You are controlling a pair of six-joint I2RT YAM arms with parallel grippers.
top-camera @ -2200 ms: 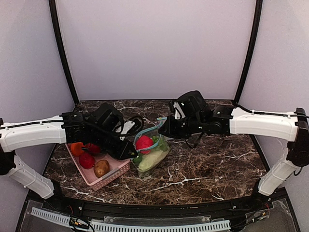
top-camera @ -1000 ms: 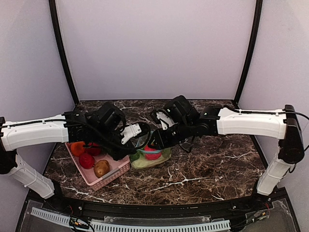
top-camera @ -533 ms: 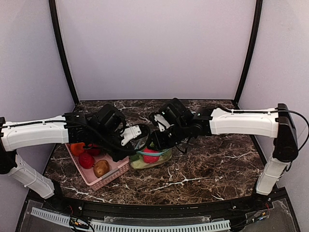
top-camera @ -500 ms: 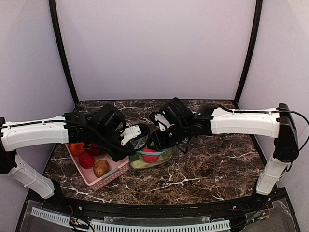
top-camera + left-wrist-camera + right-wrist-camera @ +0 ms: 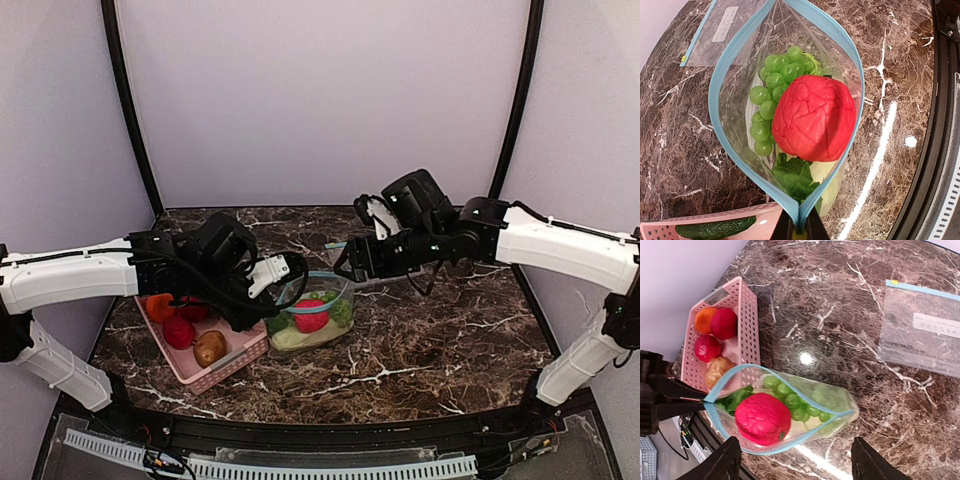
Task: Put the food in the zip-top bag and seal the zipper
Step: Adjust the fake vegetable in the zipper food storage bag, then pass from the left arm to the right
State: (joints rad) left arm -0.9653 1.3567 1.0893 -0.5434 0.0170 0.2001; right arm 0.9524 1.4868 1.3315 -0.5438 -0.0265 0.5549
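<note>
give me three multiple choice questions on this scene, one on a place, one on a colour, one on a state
1. Where is the spare bag? A) flat on the table, apart from the filled bag B) inside the filled bag C) draped over it
2. What colour is the round food in the filled bag? A) yellow B) red C) blue
3. How is the filled bag's zipper? A) sealed B) torn off C) open
Answers: 1 A, it lies flat by itself; 2 B, red beside the grapes; 3 C, the mouth gapes, left gripper pinching one end.
</note>
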